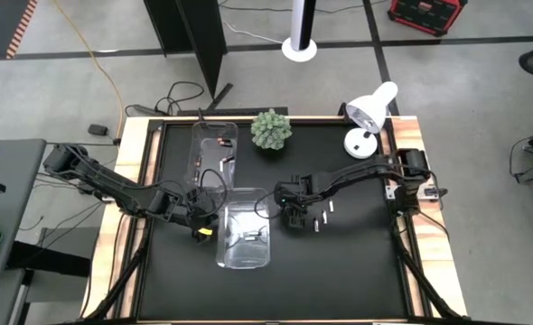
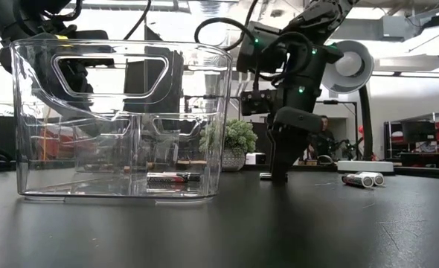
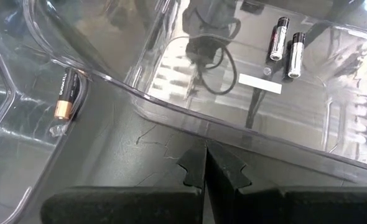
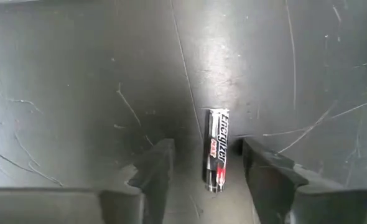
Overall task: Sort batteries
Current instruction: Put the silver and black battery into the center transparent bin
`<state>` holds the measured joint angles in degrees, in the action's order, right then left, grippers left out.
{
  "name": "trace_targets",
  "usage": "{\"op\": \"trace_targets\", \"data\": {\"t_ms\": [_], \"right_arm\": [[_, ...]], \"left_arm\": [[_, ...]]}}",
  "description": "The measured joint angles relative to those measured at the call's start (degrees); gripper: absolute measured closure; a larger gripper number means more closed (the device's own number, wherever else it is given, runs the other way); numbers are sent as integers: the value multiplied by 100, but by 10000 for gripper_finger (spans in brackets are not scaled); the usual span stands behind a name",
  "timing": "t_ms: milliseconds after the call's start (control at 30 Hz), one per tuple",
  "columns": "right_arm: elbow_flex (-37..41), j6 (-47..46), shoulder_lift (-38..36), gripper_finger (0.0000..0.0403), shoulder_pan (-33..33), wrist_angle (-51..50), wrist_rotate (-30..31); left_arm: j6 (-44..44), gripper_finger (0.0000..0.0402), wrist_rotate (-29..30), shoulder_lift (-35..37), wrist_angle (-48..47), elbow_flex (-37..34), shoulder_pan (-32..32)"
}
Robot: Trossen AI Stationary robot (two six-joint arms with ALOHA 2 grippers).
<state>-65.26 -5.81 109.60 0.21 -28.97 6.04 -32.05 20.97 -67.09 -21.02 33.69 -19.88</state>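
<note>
Straddling a silver battery (image 4: 217,157) on the black table (image 1: 357,271), the right gripper (image 4: 203,163) is held low with its fingers spread, the battery lying lengthwise between them nearer one finger. A few loose batteries (image 2: 361,179) are seen just beside it. The left gripper (image 3: 205,167) is pressed together beside the near clear bin (image 1: 245,230), in which two batteries (image 3: 287,45) lie ahead of it.

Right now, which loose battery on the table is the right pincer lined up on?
The silver Energizer battery, lying flat between the right pincer's open fingers. The other loose batteries lie apart, farther right.
</note>
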Motion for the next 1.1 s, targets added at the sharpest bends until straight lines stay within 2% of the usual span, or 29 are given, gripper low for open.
{"op": "trace_targets", "data": {"t_ms": [333, 533, 667, 1100], "right_arm": [[3, -21, 97, 325, -23, -9, -30], [3, -24, 98, 373, -24, -24, -19], [-9, -24, 98, 388, 62, -43, 41], [-747, 0, 161, 392, 199, -813, -12]], "left_arm": [[-5, 400, 0, 0, -2, 0, 0], [-9, 400, 0, 0, -2, -1, 0], [-19, 400, 0, 0, -2, 0, 0], [-27, 400, 0, 0, -4, -1, 0]]}}
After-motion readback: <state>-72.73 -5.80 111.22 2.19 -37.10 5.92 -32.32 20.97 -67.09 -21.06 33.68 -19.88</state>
